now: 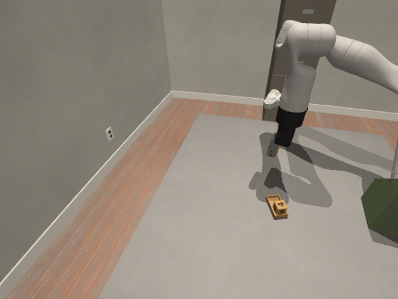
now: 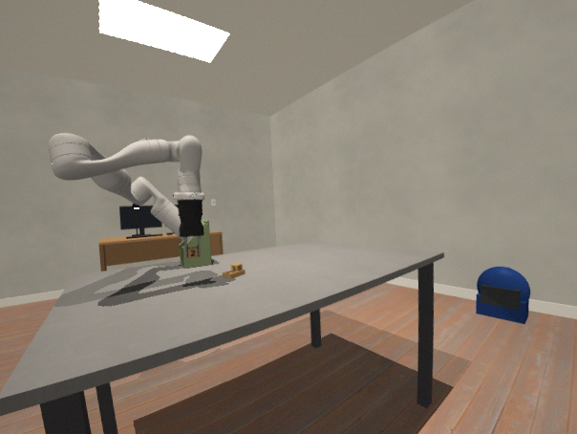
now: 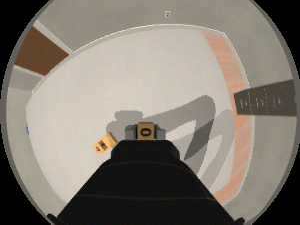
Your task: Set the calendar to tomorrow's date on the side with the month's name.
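My gripper (image 1: 273, 151) (image 2: 193, 252) (image 3: 146, 129) points down, shut on one orange cube and holding it in the air above the table. The held cube (image 2: 193, 252) (image 3: 146, 131) shows a 2 in the exterior view and a 0 in the wrist view. The small orange tray (image 1: 271, 208) (image 2: 228, 275) lies flat on the table, apart from the gripper. The other cube (image 1: 280, 207) (image 2: 236, 268) (image 3: 101, 146) stands in the tray's near half in the top view, with a 4 on top and a 5 on a side. The tray's far half is empty. The month's name is not readable.
A green block-shaped object (image 1: 382, 207) (image 2: 203, 250) stands on the grey table (image 1: 198, 230) (image 2: 296, 282) behind the gripper in the exterior view, to the right in the top view. The arm's shadow falls beside the tray.
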`<state>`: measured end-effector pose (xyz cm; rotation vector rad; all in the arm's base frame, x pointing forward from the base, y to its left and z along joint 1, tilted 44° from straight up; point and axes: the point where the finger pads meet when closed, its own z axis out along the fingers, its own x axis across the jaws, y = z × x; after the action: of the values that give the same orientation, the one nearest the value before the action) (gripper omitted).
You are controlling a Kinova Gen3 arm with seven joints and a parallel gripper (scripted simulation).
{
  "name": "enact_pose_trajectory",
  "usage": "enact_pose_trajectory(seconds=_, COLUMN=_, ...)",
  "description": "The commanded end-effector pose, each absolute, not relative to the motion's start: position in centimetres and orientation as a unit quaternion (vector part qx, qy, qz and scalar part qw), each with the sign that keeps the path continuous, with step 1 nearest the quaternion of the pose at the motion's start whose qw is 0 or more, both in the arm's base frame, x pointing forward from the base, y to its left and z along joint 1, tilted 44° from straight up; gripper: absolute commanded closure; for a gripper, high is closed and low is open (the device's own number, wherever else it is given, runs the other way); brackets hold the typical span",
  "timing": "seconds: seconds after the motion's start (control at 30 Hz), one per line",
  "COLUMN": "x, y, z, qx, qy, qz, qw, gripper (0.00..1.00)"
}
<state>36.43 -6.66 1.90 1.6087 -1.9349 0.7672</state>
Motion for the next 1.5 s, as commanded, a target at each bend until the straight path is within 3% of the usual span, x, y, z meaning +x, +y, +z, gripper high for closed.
enact_pose_trajectory(seconds=0.0, x=36.81, y=-6.1, z=2.39, qx=0.593, qy=-0.71, qz=0.286, qw=0.247, gripper=0.43)
enact_pose_trajectory(seconds=0.7, x=36.85, y=-6.08, z=2.38, qx=0.62, qy=-0.687, qz=0.277, qw=0.258, gripper=0.43)
enact_pose_trajectory(seconds=1.47, x=36.64, y=-6.0, z=2.34, qx=0.803, qy=-0.459, qz=0.182, qw=0.332, gripper=0.43)
